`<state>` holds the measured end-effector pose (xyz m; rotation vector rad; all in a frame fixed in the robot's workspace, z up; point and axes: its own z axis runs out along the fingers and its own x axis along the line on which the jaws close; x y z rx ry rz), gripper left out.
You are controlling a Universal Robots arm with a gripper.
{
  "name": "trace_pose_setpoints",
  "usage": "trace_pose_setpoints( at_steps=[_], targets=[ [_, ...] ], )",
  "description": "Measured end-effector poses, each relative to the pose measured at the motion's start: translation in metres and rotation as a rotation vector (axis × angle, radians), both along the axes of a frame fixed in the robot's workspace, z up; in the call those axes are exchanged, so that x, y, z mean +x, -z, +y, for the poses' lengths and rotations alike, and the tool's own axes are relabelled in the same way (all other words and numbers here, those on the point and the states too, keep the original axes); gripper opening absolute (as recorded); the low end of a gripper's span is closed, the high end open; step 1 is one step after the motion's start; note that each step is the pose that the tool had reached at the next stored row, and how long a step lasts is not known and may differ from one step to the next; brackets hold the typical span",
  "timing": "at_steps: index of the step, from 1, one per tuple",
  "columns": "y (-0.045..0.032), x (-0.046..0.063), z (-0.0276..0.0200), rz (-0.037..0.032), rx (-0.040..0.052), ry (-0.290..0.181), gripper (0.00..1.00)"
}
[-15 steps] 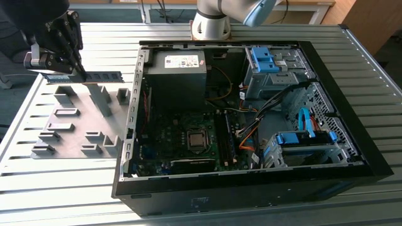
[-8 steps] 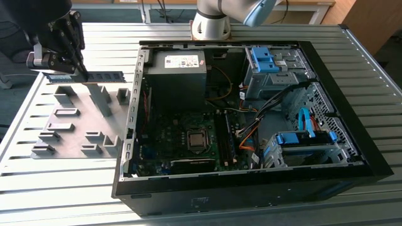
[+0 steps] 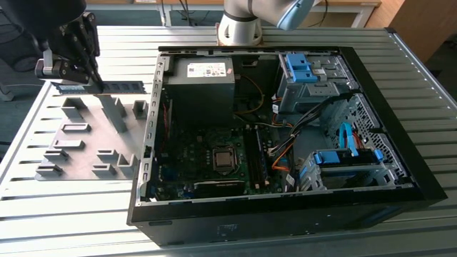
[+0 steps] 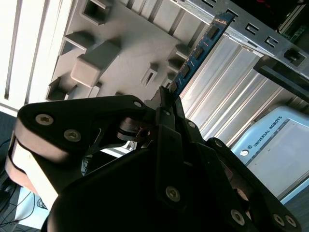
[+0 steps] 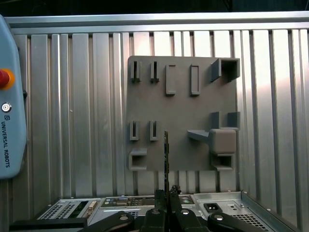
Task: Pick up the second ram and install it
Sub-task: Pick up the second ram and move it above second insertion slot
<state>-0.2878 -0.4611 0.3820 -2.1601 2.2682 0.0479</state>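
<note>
A: Surface and room?
B: Ribbed metal table [image 3: 71,214]. An open computer case [image 3: 286,219] lies on its side from centre to 4 o'clock in the exterior view, with the motherboard [image 3: 214,155] facing up. A grey holder plate [image 3: 85,147] sits at 9 o'clock, just beside the case. The arm's base [image 3: 239,27] is at 12. There's dark floor [image 3: 14,123] past the table edge at 9 and a wooden panel [image 3: 421,21] at 1.
A: Ram?
B: Ram [image 3: 125,87] is at 10 o'clock, level, over the plate's far edge and outside the case. It looks clear of the blocks. Gripper [image 3: 96,80] is clamped on it near the middle.
A: What do the wrist views add?
B: The first wrist view has the ram [image 5: 166,154] edge-on, a thin line over the plate [image 5: 183,116]. It also picks up a control pendant [image 5: 9,121] with a red button, lying on the table beside the plate. The second wrist view gives the ram's [image 4: 198,50] flat side: a row of black chips, the far end pointing at the case rim, and the gripper [image 4: 166,96] pinching the middle.
</note>
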Motion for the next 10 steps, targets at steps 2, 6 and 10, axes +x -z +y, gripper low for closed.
trace_pose_setpoints(
  at_steps=[2,6,10],
  targets=[
    [0.0,0.0009,0.0,-0.0001,0.0001,0.0,0.14],
    [0.0,0.0024,0.0,0.0,0.0,0.0,0.14],
    [0.0,0.0036,0.0,0.0,0.0,0.0,0.14]
  ],
)
